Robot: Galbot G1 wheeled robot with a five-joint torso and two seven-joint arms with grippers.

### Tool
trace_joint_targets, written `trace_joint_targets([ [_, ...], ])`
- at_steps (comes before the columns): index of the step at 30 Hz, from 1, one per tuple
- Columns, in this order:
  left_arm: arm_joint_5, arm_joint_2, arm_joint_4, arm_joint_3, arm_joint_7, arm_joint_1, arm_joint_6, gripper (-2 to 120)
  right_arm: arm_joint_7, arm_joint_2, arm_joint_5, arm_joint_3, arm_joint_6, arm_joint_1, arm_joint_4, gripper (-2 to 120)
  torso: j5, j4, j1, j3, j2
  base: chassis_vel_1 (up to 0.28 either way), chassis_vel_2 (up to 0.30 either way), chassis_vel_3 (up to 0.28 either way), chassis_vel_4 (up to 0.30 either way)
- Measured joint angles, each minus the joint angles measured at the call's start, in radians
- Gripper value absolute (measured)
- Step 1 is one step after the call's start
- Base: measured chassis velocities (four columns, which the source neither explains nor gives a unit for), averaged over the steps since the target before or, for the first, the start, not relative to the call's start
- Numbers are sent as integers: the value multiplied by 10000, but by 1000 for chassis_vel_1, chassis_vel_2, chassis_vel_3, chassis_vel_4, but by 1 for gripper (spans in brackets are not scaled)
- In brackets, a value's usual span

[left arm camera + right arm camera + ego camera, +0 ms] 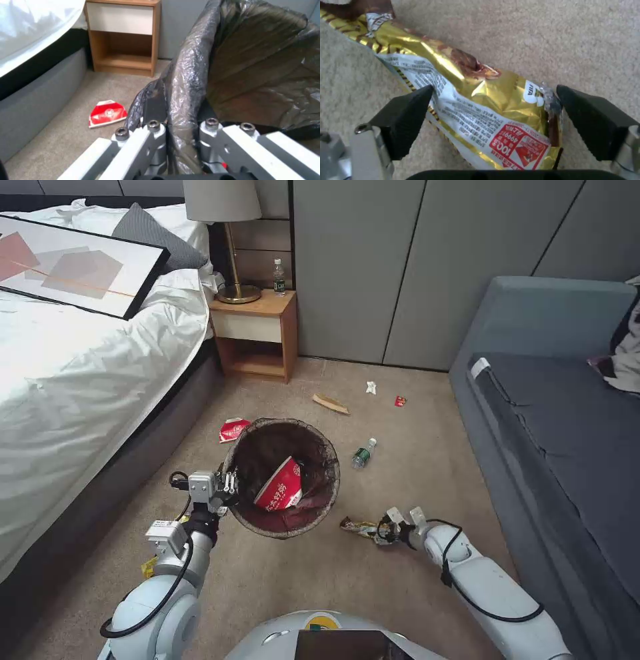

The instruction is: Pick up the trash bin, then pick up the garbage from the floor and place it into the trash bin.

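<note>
The trash bin (267,447), lined with a dark bag (250,62), hangs just above the carpet floor (400,473), with a red paper bowl (280,485) inside it. My left gripper (230,490) is shut on its left rim, the bag pinched between the fingers (156,140). To the bin's right a gold foil wrapper (360,527) lies flat. My right gripper (393,527) is open low over it, its black pads (403,120) on either side of the wrapper (480,100). More garbage lies beyond: a red paper bowl (233,430), a green-labelled bottle (364,453), a brown scrap (331,404), a white paper scrap (371,387) and a small red piece (400,401).
A bed (80,380) runs along the left and a grey sofa (553,433) along the right. A wooden nightstand (257,337) with a lamp and a bottle stands at the back by grey wall panels. A yellow scrap (150,567) lies beside my left arm.
</note>
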Motion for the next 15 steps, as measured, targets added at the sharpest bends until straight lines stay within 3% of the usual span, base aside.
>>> trace_joint_targets([
  [7,0,3,32,9,1,-12,-2,7,0,44,-24,0,44,-26,7,67,-1,0,0,0,0,0,0,0,0],
  [15,0,-8,33,14,0,-13,-10,7,36,37,-102,-22,160,-113,132,34,0,0,0,0,0,0,0,0,0],
])
